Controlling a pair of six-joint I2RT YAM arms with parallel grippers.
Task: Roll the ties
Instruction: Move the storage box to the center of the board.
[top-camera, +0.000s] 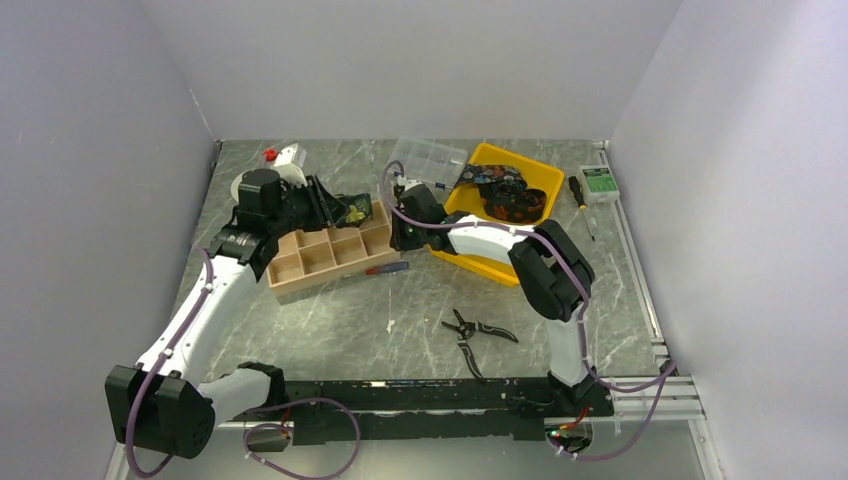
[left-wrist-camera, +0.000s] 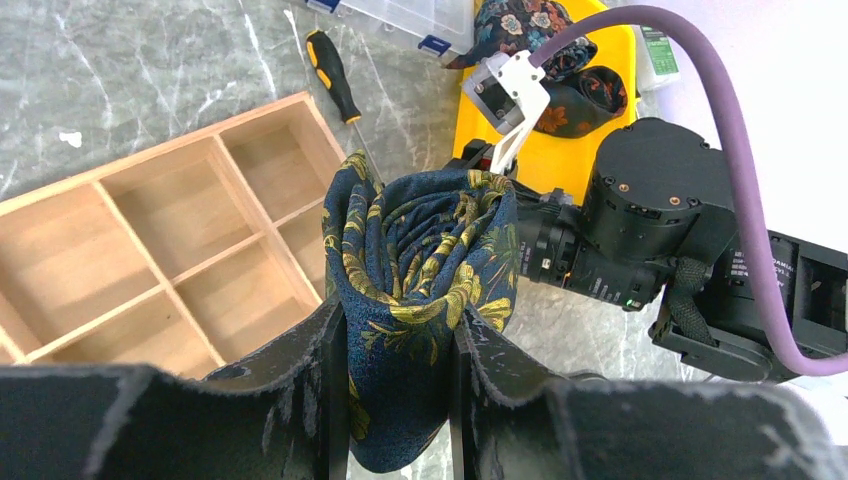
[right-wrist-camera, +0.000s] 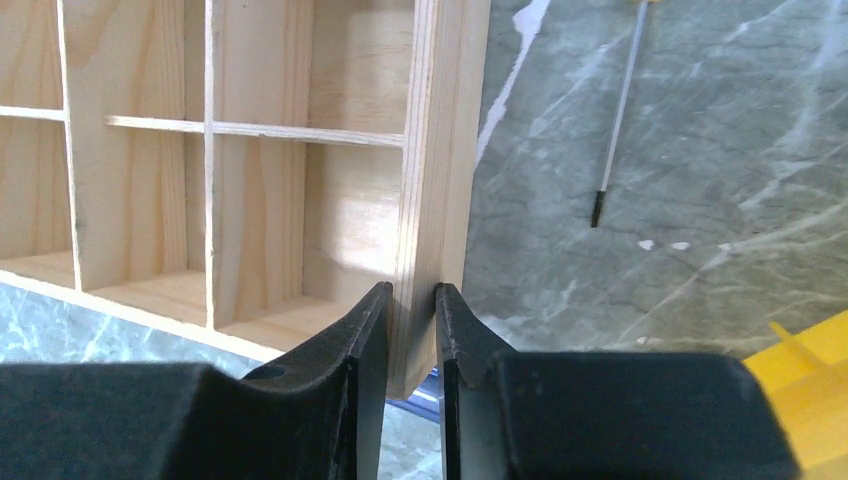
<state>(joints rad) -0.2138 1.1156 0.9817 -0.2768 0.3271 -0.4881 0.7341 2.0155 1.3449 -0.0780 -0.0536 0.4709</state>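
Note:
A rolled dark navy tie with yellow floral print (left-wrist-camera: 420, 270) stands on end between my left gripper's fingers; the left gripper (left-wrist-camera: 398, 400) is shut on it. From above, the left gripper (top-camera: 338, 208) holds this coil (top-camera: 356, 211) over the back right part of the wooden compartment box (top-camera: 320, 255). My right gripper (right-wrist-camera: 412, 320) is shut on the box's right side wall (right-wrist-camera: 420, 180); it also shows in the top view (top-camera: 393, 207). More ties (top-camera: 505, 192) lie bunched in the yellow tray (top-camera: 470, 260), also seen in the left wrist view (left-wrist-camera: 560, 60).
A clear plastic organizer (top-camera: 430, 160) sits behind the box. A red and blue screwdriver (top-camera: 385, 268) lies at the box's front. Black pliers (top-camera: 478, 328) lie near the front middle. A black and yellow screwdriver (top-camera: 580, 195) and a green box (top-camera: 600, 183) are right of the tray.

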